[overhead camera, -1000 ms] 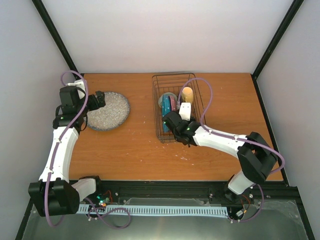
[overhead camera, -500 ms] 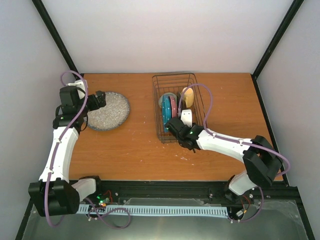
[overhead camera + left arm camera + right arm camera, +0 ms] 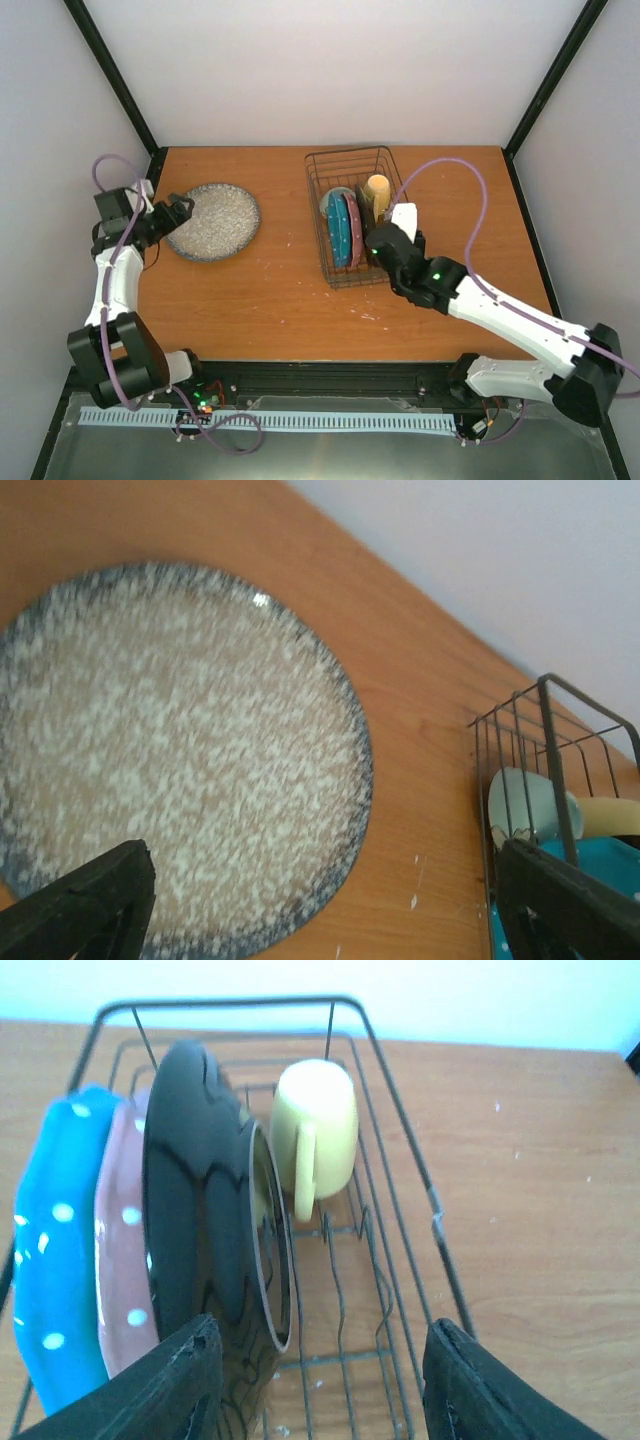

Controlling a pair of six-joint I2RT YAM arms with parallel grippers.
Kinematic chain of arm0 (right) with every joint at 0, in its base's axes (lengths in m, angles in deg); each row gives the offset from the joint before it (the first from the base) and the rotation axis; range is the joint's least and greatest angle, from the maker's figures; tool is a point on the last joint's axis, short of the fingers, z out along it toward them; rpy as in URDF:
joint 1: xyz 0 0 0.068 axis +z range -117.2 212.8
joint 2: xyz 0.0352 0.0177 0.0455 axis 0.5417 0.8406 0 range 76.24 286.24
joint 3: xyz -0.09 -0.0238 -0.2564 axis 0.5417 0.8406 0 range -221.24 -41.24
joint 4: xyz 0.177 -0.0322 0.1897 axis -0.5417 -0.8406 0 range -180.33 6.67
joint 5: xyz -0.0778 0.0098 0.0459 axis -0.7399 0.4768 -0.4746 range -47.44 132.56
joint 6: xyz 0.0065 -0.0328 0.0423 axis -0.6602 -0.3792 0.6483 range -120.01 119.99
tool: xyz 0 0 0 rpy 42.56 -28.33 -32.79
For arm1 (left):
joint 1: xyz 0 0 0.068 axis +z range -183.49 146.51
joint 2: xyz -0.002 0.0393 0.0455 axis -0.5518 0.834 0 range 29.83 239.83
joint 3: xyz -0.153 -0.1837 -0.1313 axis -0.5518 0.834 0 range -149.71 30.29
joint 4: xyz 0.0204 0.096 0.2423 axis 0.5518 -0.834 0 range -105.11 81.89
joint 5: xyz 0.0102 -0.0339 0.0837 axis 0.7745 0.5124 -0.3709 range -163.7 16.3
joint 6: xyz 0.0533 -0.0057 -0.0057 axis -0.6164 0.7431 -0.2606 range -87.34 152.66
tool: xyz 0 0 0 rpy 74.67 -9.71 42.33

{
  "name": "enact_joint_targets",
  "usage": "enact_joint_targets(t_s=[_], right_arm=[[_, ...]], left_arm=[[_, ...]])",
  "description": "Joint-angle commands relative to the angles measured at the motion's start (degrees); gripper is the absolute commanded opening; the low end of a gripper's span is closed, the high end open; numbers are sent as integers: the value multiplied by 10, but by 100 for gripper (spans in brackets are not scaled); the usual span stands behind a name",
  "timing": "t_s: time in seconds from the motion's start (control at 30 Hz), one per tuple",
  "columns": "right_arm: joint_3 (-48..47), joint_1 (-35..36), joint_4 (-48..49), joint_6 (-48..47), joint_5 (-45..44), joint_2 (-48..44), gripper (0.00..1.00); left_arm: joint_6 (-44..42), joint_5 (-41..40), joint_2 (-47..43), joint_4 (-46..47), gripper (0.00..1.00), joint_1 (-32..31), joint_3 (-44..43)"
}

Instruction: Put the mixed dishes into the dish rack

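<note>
In the top view, the grey plate (image 3: 212,222) lies flat on the left of the wooden table (image 3: 270,290), well apart from the rack (image 3: 345,151); white walls (image 3: 330,70) are around. The left gripper (image 3: 180,212) is coming down open, still well above it, probably to grasp it. In the left wrist view, nothing is gripped. In the right wrist view, the right gripper (image 3: 322,1325) is open and empty; the blue plate (image 3: 55,1250), pink plate (image 3: 120,1260) and a dark plate (image 3: 195,1210) are stood on edge between the rack wires, the mug (image 3: 315,1130) beside.

Lab test cell: white enclosure panels (image 3: 340,70), black frame struts (image 3: 112,72), wooden table (image 3: 270,290).
</note>
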Motion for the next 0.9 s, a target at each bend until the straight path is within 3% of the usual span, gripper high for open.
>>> enact_joint_targets(t_s=[0.0,0.13,0.23,0.33,0.5,0.87], right_arm=[[-14,-5,18,-48,-30,-53,56],[-24,-15,21,-74,-36,-87,58],[-26,-28,19,-85,-27,-109,58],[-24,-36,22,-95,-21,-120,58],[-18,-46,40,-106,0,-121,59],[-20,-75,74,-117,79,-101,59]], left_arm=[[31,112,21,21,90,41,32],[29,121,26,9,80,80,46],[13,123,33,-11,78,122,50],[0,123,30,-26,81,165,57],[-16,105,31,-51,92,182,62],[-17,109,63,-36,93,182,106]])
